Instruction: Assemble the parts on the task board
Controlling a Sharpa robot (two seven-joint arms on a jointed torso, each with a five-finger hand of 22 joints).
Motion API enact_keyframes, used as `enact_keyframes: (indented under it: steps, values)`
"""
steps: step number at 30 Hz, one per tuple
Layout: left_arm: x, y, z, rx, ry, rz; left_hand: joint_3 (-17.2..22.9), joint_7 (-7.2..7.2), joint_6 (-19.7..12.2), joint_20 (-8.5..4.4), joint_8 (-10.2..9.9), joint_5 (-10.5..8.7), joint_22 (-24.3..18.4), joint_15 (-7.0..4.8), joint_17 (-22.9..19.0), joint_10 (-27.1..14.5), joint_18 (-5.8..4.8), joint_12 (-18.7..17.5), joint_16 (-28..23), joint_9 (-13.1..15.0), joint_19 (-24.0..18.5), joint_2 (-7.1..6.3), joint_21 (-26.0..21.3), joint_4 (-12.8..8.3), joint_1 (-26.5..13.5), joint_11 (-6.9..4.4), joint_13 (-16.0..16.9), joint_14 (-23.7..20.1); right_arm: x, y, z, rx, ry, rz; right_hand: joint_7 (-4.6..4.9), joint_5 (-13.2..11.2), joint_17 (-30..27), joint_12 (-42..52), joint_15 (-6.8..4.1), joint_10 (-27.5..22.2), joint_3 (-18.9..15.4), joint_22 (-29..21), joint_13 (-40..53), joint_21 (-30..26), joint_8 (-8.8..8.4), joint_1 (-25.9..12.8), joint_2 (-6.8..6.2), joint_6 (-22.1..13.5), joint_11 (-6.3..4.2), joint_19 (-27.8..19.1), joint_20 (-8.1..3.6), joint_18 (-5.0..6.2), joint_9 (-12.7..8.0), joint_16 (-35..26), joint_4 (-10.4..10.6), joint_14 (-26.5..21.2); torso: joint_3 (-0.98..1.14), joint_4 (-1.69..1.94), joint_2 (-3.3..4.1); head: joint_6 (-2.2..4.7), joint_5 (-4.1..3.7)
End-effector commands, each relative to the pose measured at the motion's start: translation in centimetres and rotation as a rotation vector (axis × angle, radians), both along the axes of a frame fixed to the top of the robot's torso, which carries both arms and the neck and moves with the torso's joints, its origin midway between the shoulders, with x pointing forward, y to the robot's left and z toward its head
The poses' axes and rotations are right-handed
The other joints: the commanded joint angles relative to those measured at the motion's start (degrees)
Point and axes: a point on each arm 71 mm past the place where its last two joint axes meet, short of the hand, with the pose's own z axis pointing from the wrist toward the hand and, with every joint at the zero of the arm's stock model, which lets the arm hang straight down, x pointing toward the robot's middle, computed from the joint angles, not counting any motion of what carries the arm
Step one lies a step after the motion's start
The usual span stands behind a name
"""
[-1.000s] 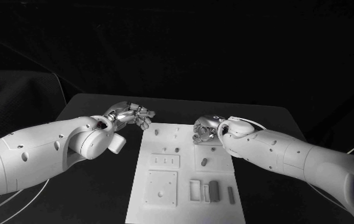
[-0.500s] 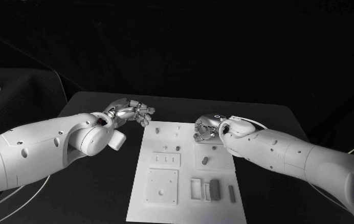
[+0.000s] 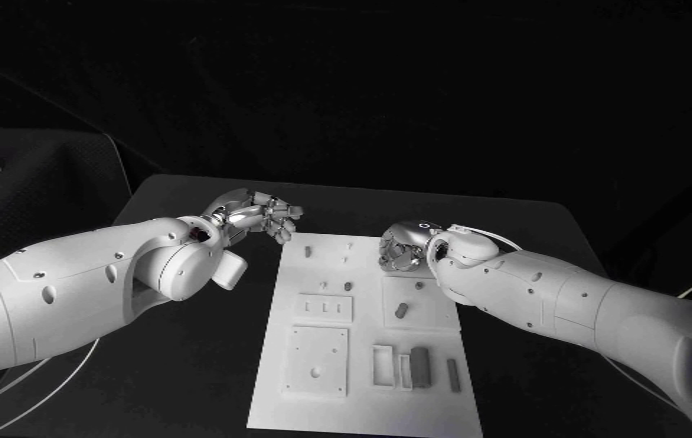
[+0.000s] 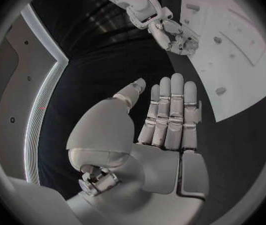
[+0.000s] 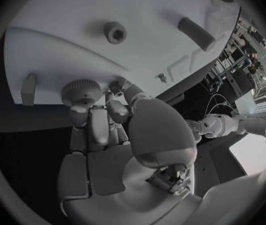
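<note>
A round knurled part [image 5: 81,91] is at the fingertips of the right hand [image 3: 408,248] at the far right corner of the task board [image 3: 361,398], just above its surface. The seating step is judged to be in hand; careful alignment and lowering are called for next. The left hand [image 3: 257,220] is held flat, fingers extended and empty, over the bench [image 3: 188,358] beside the board.

We see a white board [image 3: 361,358] on a black table [image 3: 202,358], with small grey parts [image 3: 418,366] on it. Both arms are white; the left hand [image 3: 260,220] and right hand [image 3: 402,248] are silver. One round part [image 5: 81,91] by the right hand's fingertips has a ribbed rim.
</note>
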Motion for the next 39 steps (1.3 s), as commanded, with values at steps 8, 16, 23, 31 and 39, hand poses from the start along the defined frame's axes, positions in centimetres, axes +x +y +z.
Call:
enact_keyframes:
  steps: [8, 16, 23, 31, 39]
  values:
    - [0.07, 0.02, 0.27, -0.010, -0.009, 0.003, 0.04, 0.01, 0.20, 0.06, -0.17, 0.17, -0.09, 0.06, 0.07, -0.25, 0.54, -0.34, -0.02, -0.10, 0.42, -0.42, 0.03, 0.35, -0.01, 0.22, -0.11, 0.41, -0.11, -0.05, -0.25, -0.016, 0.008, 0.006, 0.15, 0.19, 0.11, 0.27, -0.17, -0.19, 0.40, 0.07, 0.08, 5.46, 0.17, 0.64, -0.14, 0.47, -0.18, -0.14, 0.05, 0.81, 0.10, 0.20, 0.02, -0.15, -0.01, -0.03, 0.24, -0.14, -0.11]
    - [0.10, 0.06, 0.27, -0.010, -0.009, 0.005, 0.05, 0.02, 0.15, 0.06, -0.22, 0.17, -0.10, 0.05, 0.09, -0.33, 0.54, -0.40, -0.04, -0.11, 0.45, -0.43, 0.03, 0.38, -0.02, 0.24, -0.14, 0.42, -0.21, 0.23, -0.11, 0.003, -0.001, 0.017, 0.19, 0.20, 0.32, 0.76, -0.19, -0.02, 1.91, 0.32, 0.35, 5.91, 0.95, 0.50, 0.26, 2.40, -0.28, -0.11, 0.11, 0.85, 0.39, 0.78, 0.43, -0.08, -0.04, 0.04, 0.41, -0.17, -0.20]
    - [0.10, 0.05, 0.28, -0.010, -0.009, 0.004, 0.06, 0.02, 0.12, 0.06, -0.25, 0.17, -0.11, 0.05, 0.10, -0.38, 0.55, -0.44, -0.04, -0.13, 0.46, -0.44, 0.03, 0.39, -0.03, 0.26, -0.16, 0.43, -0.21, 0.20, -0.15, 0.001, 0.003, 0.017, 0.09, 0.21, 0.51, 1.22, -0.24, 0.24, 3.67, 0.62, 0.59, 6.38, 1.69, 0.60, 0.93, 4.56, -0.45, -0.05, 0.12, 0.98, 0.67, 1.39, 0.48, 0.11, -0.07, 0.03, 0.53, -0.13, -0.26]
    - [0.20, 0.21, 0.27, -0.008, -0.009, 0.010, 0.07, 0.02, 0.09, 0.06, -0.29, 0.18, -0.11, 0.05, 0.11, -0.42, 0.55, -0.48, -0.05, -0.14, 0.47, -0.45, 0.02, 0.41, -0.03, 0.27, -0.18, 0.44, -0.20, 0.07, -0.13, 0.000, 0.000, 0.011, 0.01, 0.58, 0.52, 1.44, -0.21, 0.22, 6.46, 0.89, 0.73, 6.61, 1.94, 1.24, 2.44, 6.31, -0.50, -0.22, 0.24, 1.10, 0.63, 1.84, 0.01, 0.01, -0.10, 0.04, 0.64, -0.10, -0.27]
    - [0.31, 0.40, 0.27, -0.006, -0.012, 0.016, 0.08, 0.03, 0.06, 0.06, -0.32, 0.18, -0.12, 0.04, 0.13, -0.46, 0.56, -0.52, -0.06, -0.14, 0.49, -0.45, 0.02, 0.42, -0.03, 0.28, -0.19, 0.45, -0.44, 0.33, 0.13, 0.015, -0.023, 0.012, 0.01, 0.56, 0.53, 1.46, -0.21, 0.23, 6.59, 0.92, 0.75, 6.64, 1.99, 1.23, 2.42, 6.51, -0.50, -0.23, 0.25, 1.10, 0.65, 1.88, -0.04, 0.02, -0.12, 0.11, 0.74, -0.07, -0.23]
